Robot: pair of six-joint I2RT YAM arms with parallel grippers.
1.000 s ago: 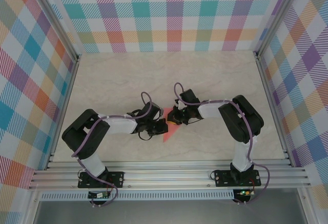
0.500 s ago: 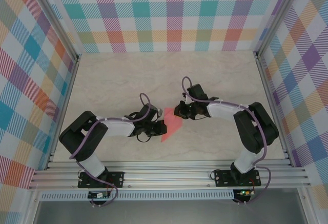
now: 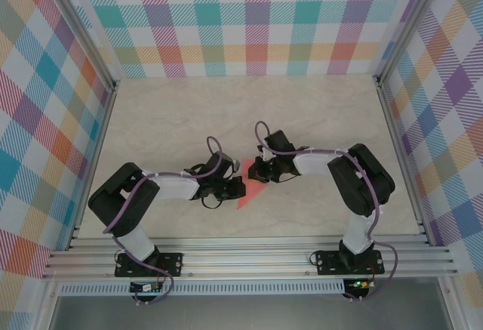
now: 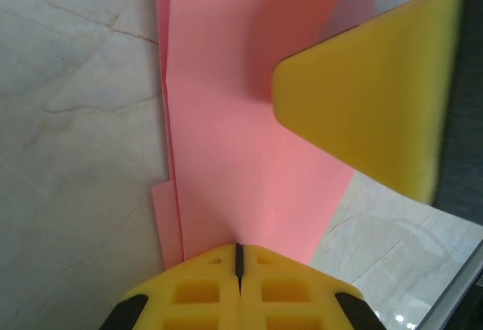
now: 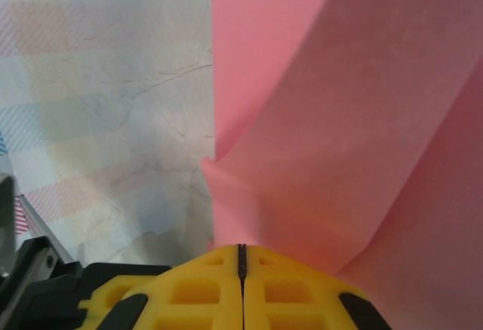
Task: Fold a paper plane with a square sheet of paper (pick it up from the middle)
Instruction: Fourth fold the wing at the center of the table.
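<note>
Pinching folded salmon-pink paper sheet (image 3: 253, 196) with clamped-tight left gripper (image 4: 238, 248), sliding shut right gripper (image 5: 241, 248) over it; cut off in wrist views, partly hidden overhead.

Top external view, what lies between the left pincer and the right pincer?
The folded pink paper bridges the gap in the top external view; the left pincer is shut on it and the shut right pincer slides over it.

Bright even light, blurry wrist close-ups
</note>
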